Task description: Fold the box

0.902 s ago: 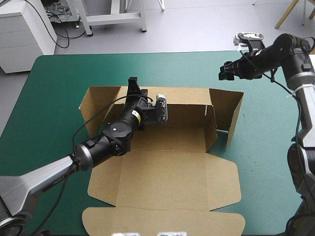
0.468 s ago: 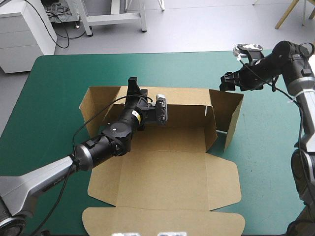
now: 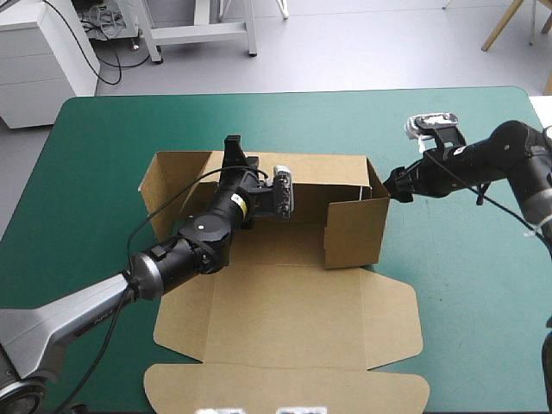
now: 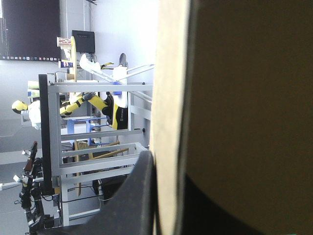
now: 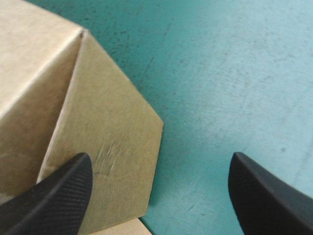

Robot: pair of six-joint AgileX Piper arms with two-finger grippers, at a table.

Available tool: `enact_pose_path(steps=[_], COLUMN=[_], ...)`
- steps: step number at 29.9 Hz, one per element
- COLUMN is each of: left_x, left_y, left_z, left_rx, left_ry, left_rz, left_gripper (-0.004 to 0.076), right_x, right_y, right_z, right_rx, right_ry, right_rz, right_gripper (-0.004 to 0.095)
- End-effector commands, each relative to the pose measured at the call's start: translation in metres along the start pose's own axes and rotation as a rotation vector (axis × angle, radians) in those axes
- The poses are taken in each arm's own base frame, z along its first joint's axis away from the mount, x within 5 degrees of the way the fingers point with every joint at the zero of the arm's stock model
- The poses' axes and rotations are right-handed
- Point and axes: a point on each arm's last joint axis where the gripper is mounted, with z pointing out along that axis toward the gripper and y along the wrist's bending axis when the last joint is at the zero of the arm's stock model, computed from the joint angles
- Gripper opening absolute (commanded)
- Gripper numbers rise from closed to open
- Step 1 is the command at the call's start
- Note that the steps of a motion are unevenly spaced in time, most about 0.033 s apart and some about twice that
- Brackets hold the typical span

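Fingers of the left gripper (image 3: 232,148) are pinched tight on the box (image 3: 285,315), nipping the top edge of its raised back wall (image 3: 315,168) left of centre in the high view. Seen from the left wrist, the pale board edge (image 4: 168,98) runs straight between them, with one black finger (image 4: 139,196) pressed flat against it. The right gripper (image 3: 399,184) stands spread wide at the right of the frame, close against the box's far right corner. In its own view one finger (image 5: 58,196) lies over the brown end flap (image 5: 112,147), though I cannot tell whether it touches, and the other finger (image 5: 264,191) hangs over bare teal-green cover (image 5: 234,73), holding nothing. The brown box sits in the middle of the table, its base and lid panels flat toward the lower frame, its back wall upright, and the right side wall (image 3: 354,228) standing and turned inward. A small yellow label (image 3: 244,205) on the left arm's wrist is too small to read.
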Motion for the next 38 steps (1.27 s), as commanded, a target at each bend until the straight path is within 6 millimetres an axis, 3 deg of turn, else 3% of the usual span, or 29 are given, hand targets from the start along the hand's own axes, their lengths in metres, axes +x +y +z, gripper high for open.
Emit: enact_pose_path(steps=[1,6,14,22,33,36,38], left_x=[0.002,0.002,0.002,0.002,0.003,0.005,0.005], left_y=[0.014,0.014,0.014,0.014,0.014,0.015,0.015], left_z=[-0.009,-0.009,-0.009,-0.009,-0.009,-0.009,-0.009], left_rx=[-0.041,-0.041,-0.042,-0.042,-0.043,-0.048,-0.049], left_ry=[0.023,0.023,0.02,0.02,0.025,0.043,0.049], left_rz=[-0.063,-0.063,-0.061,-0.061,-0.061,-0.062,-0.062], left_gripper=[-0.001,-0.001,-0.001,-0.001,-0.001,-0.001,-0.001], right_x=[0.007,0.024,0.034,0.037,0.029,0.026,0.026], right_y=[0.015,0.019,0.025,0.033,0.063,0.071,0.074], right_z=[-0.012,-0.004,-0.001,-0.002,0.012,0.017,0.018], right_rx=[-0.053,-0.106,-0.183,-0.267,-0.251,-0.217,-0.223], right_ry=[-0.16,-0.148,-0.076,-0.045,-0.082,-0.101,-0.096], right_rz=[-0.07,-0.085,-0.08,-0.088,-0.195,-0.219,-0.221], right_gripper=[0.0715,0.0715,0.0667,0.0544,0.0538,0.046,0.0325])
